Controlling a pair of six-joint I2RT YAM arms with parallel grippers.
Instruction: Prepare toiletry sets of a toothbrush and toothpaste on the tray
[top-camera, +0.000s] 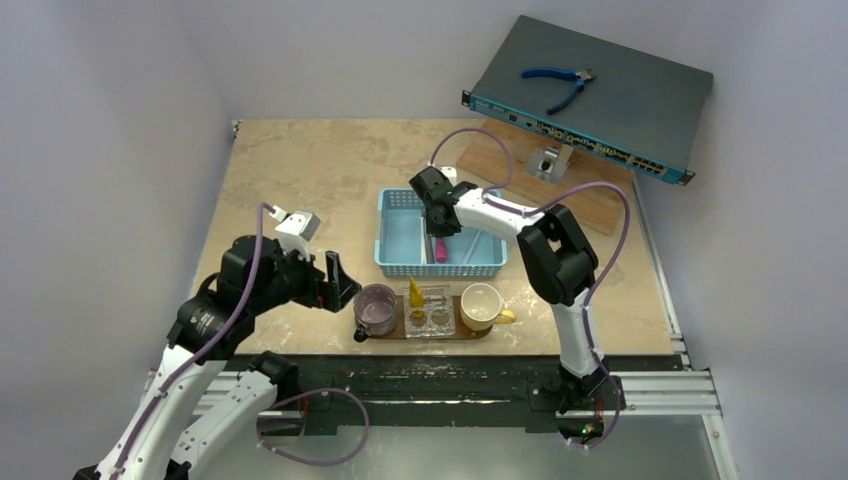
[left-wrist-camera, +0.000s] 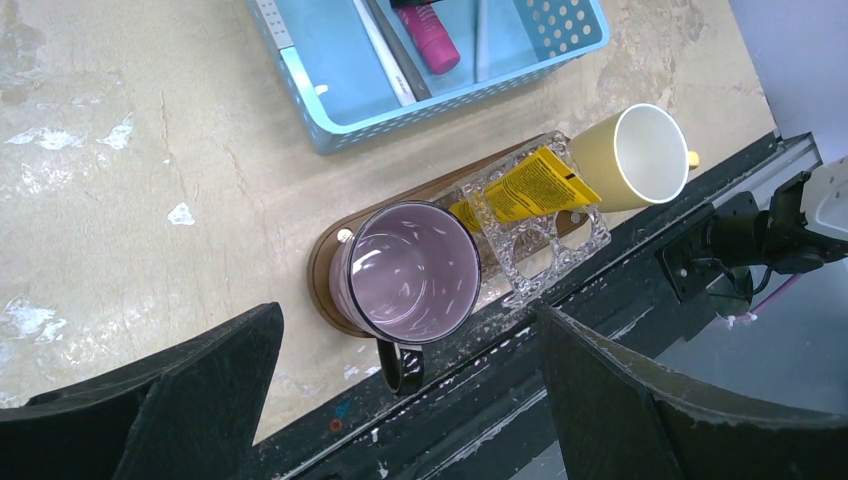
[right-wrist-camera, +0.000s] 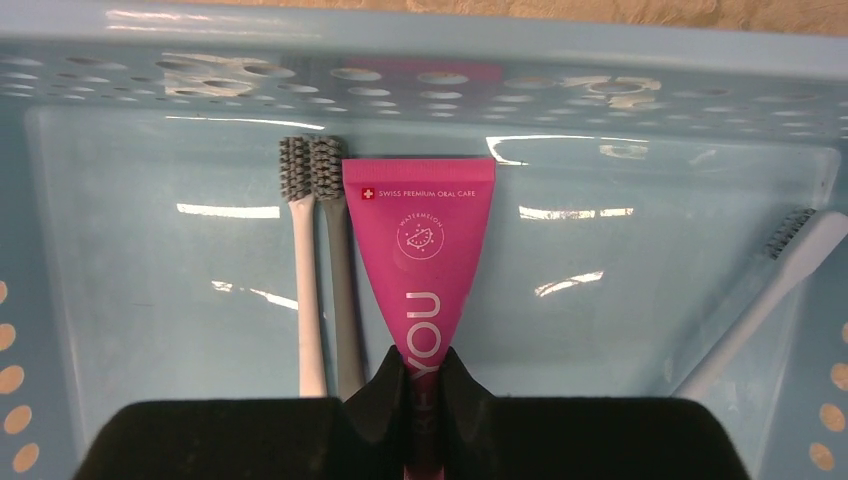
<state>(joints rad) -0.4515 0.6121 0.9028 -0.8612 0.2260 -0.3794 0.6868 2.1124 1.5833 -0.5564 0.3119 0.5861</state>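
The pink tube (right-wrist-camera: 420, 250) is clamped by the right gripper (right-wrist-camera: 420, 385); it should be lifted straight, sparing the 2 brushes (right-wrist-camera: 303, 290) alongside. The left gripper (left-wrist-camera: 410, 345) is spread, empty.

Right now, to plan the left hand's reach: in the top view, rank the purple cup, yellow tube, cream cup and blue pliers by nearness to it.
From the left hand:
1. purple cup, left end of the tray.
2. yellow tube, mid-tray.
3. cream cup, right end.
4. blue pliers, far back right.
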